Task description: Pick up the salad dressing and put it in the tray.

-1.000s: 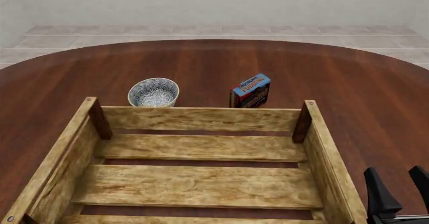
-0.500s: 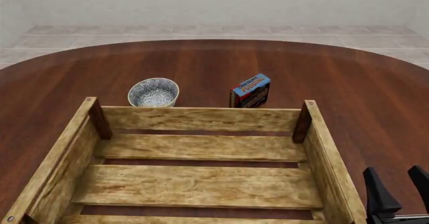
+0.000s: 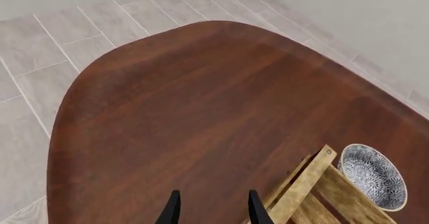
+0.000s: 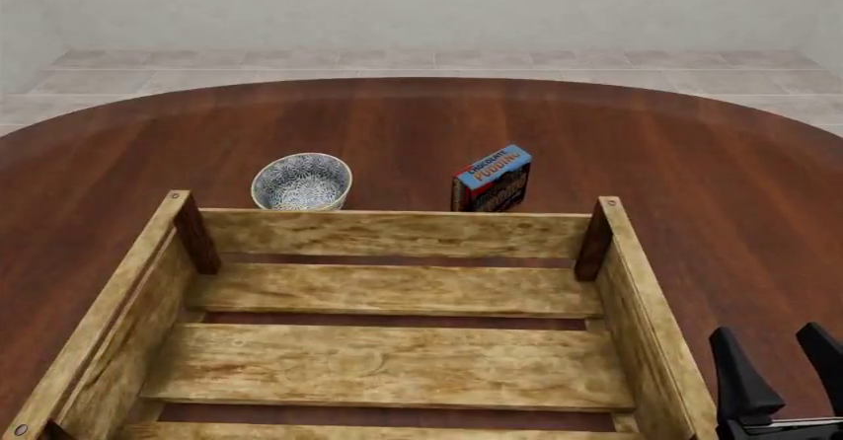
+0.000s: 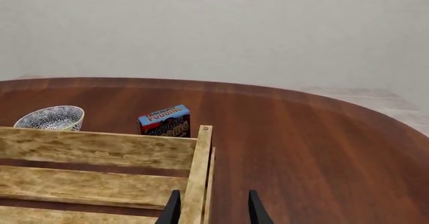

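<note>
Right end effector (image 4: 780, 361) spread and empty beside tray (image 4: 395, 233); left end effector (image 3: 213, 206) likewise spread, off the tray's corner. Salad dressing absent from every view. Step in hand: search. Next: locate bottle before any reach. Bowl (image 4: 302, 182) and pudding box (image 4: 493, 178) to be ignored.

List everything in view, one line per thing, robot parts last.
tray: one, light-wood slatted crate with darker corner posts, nearest the arms, nothing visible inside it.
bowl: one, blue-and-white patterned, on the table just beyond the crate's far wall, toward its left end.
pudding box: one, blue and red, just beyond the far wall, toward its right end.
table: one, dark reddish wood, rounded edge.
salad dressing: none to be seen in any view.
left tool: one, black, open, over bare table outside the crate's left corner.
right tool: one, black, open, outside the crate's right wall.
</note>
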### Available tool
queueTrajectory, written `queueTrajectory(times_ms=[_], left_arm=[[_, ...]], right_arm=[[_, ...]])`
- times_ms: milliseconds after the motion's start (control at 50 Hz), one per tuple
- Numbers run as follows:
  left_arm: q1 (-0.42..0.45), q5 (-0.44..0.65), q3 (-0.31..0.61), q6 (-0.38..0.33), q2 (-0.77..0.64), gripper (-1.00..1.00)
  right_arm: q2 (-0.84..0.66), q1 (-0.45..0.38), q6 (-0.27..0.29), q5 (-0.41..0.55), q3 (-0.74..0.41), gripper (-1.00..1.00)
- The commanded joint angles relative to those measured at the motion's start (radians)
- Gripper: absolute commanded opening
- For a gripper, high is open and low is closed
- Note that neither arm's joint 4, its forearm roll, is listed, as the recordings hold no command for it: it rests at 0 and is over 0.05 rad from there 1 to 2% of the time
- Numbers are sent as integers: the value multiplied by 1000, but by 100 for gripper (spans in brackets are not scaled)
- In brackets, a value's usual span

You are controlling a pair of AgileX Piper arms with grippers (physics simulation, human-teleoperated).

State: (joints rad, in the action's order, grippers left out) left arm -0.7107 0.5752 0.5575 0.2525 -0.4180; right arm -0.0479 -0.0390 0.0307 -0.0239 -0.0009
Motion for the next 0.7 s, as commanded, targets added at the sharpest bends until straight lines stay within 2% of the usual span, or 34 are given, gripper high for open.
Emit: queueTrajectory(times_ms=[20,380,700], left_arm=[[-3,13,-16,14,-3,100],[-30,32,-34,-1,-2,100],[-15,52,-78,26,10,100]], right_arm=[[-8,-1,-1,-4,0,100],[0,-1,1,2,0,100],[3,6,-2,3,0,100]])
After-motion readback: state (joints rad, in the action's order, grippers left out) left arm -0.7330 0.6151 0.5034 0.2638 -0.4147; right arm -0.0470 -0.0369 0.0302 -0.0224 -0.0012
